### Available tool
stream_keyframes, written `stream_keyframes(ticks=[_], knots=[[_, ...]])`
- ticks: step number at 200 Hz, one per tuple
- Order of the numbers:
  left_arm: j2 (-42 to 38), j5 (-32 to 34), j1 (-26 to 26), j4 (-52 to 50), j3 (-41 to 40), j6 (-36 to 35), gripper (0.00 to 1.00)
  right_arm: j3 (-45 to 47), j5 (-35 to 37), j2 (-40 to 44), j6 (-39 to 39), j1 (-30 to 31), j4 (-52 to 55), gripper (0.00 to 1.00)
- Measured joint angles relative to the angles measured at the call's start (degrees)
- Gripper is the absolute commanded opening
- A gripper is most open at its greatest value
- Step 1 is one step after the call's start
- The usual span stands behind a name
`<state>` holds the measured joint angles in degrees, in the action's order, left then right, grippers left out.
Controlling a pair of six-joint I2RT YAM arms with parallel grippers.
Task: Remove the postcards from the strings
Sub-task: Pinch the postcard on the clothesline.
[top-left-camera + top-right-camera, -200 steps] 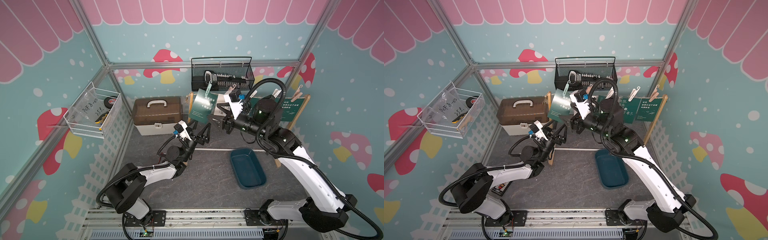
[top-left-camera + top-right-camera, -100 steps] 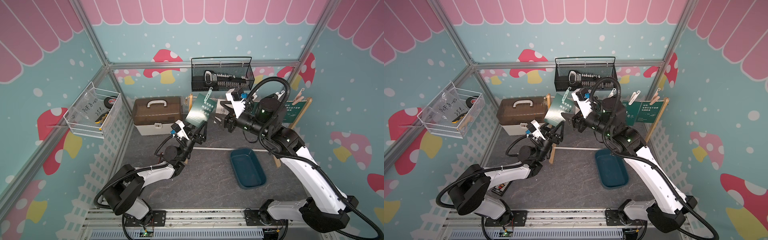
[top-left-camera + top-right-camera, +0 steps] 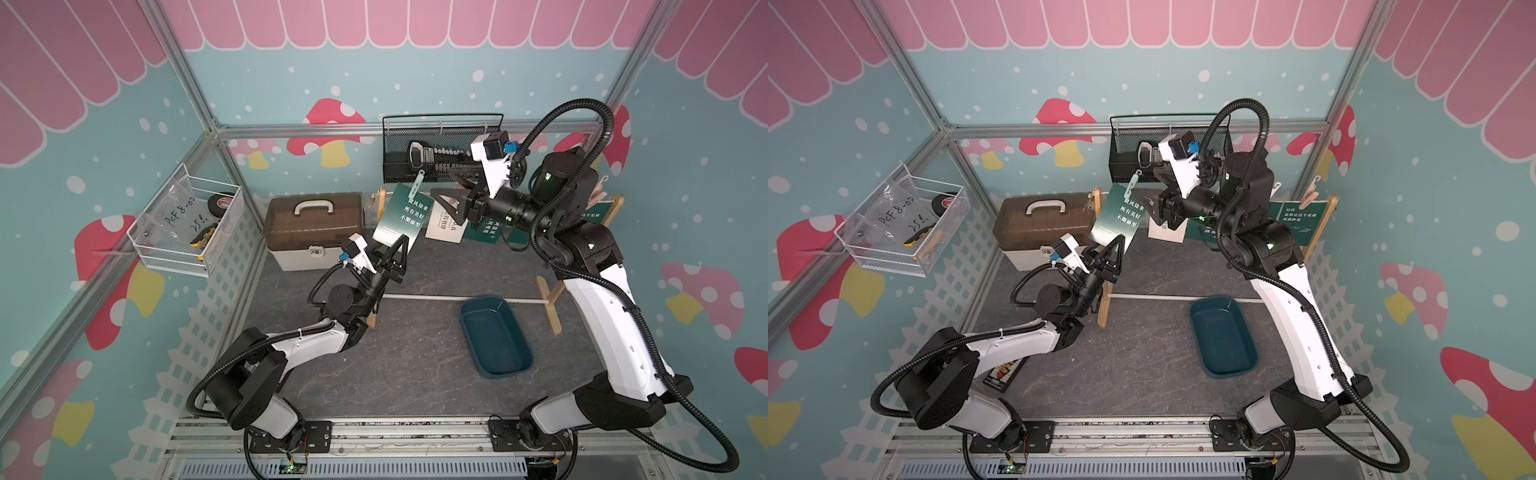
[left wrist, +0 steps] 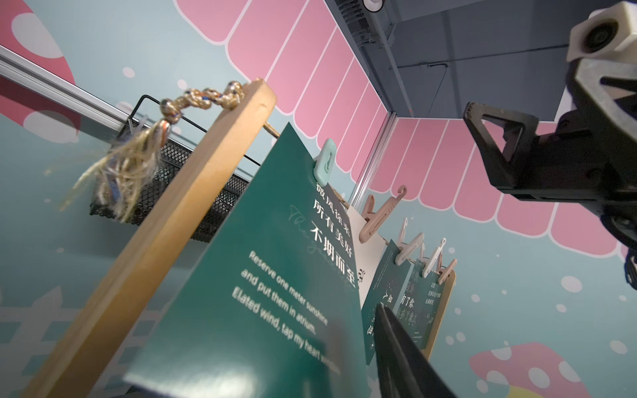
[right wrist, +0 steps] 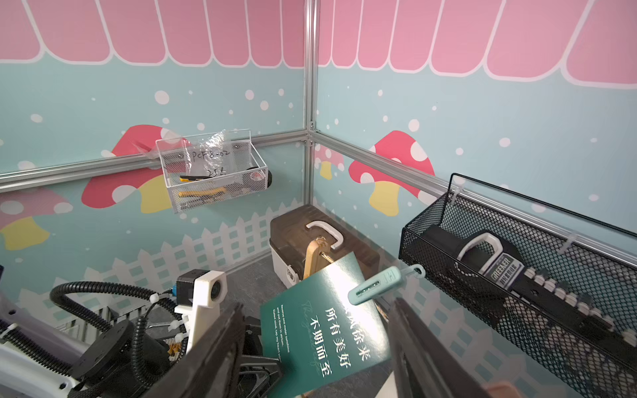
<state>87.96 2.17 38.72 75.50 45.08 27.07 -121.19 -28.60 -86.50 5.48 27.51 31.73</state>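
We are viewing teal panel walls (image 3: 415,75) printed with red mushrooms, topped by a pink scalloped border (image 3: 374,20). Silver aluminium frame rails (image 3: 291,132) are running along the wall joints. A dark grey stone-patterned floor (image 3: 415,365) is lying below. A white wire basket (image 3: 174,257) and a black mesh basket (image 3: 397,162) are hanging on the walls. A brown-lidded storage box (image 3: 291,224) is standing by the rear wall.

**Both top views:** bright, even, diffuse light, its source out of frame. My arms cast only faint, soft shadows on the counter (image 3: 415,365). Focus is sharp throughout, with wide-angle stretch toward the edges.

**Left wrist view:** green postcard (image 4: 262,262) crisp at its Chinese text, smeared with a pale sheen at the near corner. The finger (image 4: 396,355) of my left pincer (image 3: 397,246) is dark and unfocused. Cord tassel (image 4: 117,172) blurred.

**Right wrist view:** fingers (image 5: 213,348) of my right pincer (image 5: 317,306) soft; walls (image 5: 482,120) crisp and evenly lit.
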Motion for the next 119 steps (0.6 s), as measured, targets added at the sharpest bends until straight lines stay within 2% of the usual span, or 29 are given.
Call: stream_keyframes(ticks=[30,69,119], knots=[[1.3,-2.6,-1.2,1.6,0.5,1.5,0.4,-5.7,-4.0,-4.3,1.4,-0.2,2.4,0.63],[6.5,-7.4,-2.2,3.4,3.9,2.3,0.22,-6.8,-6.9,-7.8,5.0,-0.2,3.5,0.62],[9.7,-11.5,-2.2,3.7,6.7,1.8,0.2,-6.6,-6.5,-8.7,7.5,-0.2,3.9,0.62]])
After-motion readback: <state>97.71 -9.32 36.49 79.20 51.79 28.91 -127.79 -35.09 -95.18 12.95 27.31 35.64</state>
